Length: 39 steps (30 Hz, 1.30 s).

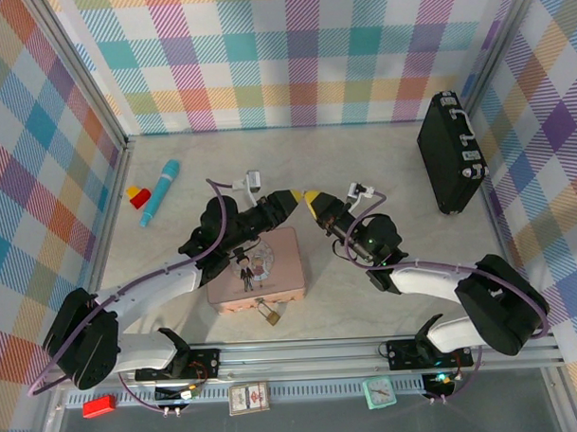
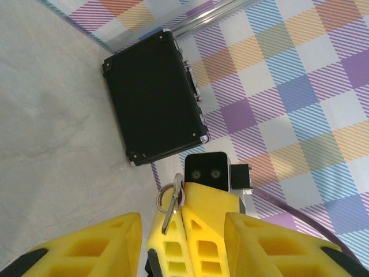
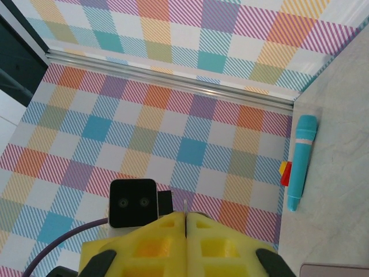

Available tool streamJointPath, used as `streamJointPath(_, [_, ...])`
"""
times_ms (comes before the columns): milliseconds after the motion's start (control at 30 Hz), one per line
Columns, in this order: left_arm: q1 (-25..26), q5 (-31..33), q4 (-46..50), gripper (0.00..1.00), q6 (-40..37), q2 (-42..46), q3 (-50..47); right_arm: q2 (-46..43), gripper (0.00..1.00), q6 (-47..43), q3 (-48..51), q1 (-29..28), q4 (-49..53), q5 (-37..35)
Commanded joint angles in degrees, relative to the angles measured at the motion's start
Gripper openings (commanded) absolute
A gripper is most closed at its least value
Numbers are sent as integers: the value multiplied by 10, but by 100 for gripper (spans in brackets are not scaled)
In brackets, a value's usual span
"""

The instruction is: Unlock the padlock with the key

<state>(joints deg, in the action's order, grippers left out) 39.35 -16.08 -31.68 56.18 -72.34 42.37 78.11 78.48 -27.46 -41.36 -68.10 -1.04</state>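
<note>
The right claw [image 1: 313,198] is clenching the key [image 2: 169,212], whose ring and blade are sticking out past its yellow tips, above the middle of the desk [image 1: 381,156]. The left claw [image 1: 290,197] is facing it tip to tip, released, its fingers [image 2: 86,251] standing apart on either side of the right claw's tips. The padlock [image 1: 269,312] is lying toward the desk's near edge, just beside a pink tin [image 1: 283,264].

We see the tin [image 1: 257,267] in the middle of the bench [image 1: 381,146], with the padlock [image 1: 270,313] in front of it. The pen [image 1: 161,191] and a block [image 1: 138,195] lie far left. The case [image 1: 450,153] stands far right. Behind the tin, the left tool [image 1: 290,199] and right tool [image 1: 314,200] face each other, tips close, the key [image 2: 169,218] at the right one's tip.
</note>
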Motion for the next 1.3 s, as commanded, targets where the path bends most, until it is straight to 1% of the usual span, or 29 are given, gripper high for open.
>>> streamJointPath(0, [7, -13, -28, 39, 2, -6, 26, 5, 0, 11, -15, -6, -35, -3])
streamJointPath(233, [8, -14, -24, 30, -3, -5, 28, 17, 0, 20, -14, -6, -42, -1])
streamJointPath(400, [7, -11, -12, 18, -6, -5, 30, 19, 0, 23, -13, -7, -45, -2])
streamJointPath(533, [7, -9, 0, 10, -8, -6, 35, 17, 0, 22, -12, -8, -41, -3])
streamJointPath(633, [7, -10, 15, 2, -17, -9, 45, 17, 0, 21, -11, -9, -39, -2])
streamJointPath(667, [7, -11, 20, 0, -22, -10, 49, 17, 0, 19, -12, -10, -38, -1])
streamJointPath(767, [7, -19, 62, 0, -69, -8, 68, 13, 0, 8, -11, -11, -32, 5])
streamJointPath(800, [7, -21, 99, 0, -99, -5, 83, 9, 0, 2, -9, -10, -28, 5])
streamJointPath(833, [7, -20, 155, 0, -140, -3, 105, 2, 0, -9, -3, -10, -21, 1])
streamJointPath(867, [7, -16, 216, 0, -178, -4, 130, -7, 6, -24, 2, -10, -11, -2])
streamJointPath(933, [7, 12, 374, 0, -270, -16, 200, -41, 27, -73, 17, -7, 41, -16])
streamJointPath(967, [7, 27, 436, 0, -302, -25, 230, -61, 33, -103, 22, -6, 73, -22])
streamJointPath(1033, [8, 64, 585, 0, -370, -51, 305, -110, 36, -208, 23, -1, 146, -15])
streamJointPath(1067, [9, 83, 648, 0, -389, -64, 336, -141, 38, -272, 22, 0, 188, -14])
streamJointPath(1133, [10, 149, 783, 0, -417, -97, 408, -193, 41, -369, 23, 1, 272, -20])
streamJointPath(1200, [10, 194, 857, 0, -441, -118, 446, -232, 43, -442, 40, 1, 299, -22])
streamJointPath(1267, [10, 207, 887, 0, -470, -127, 454, -263, 54, -493, 62, 2, 303, -12])
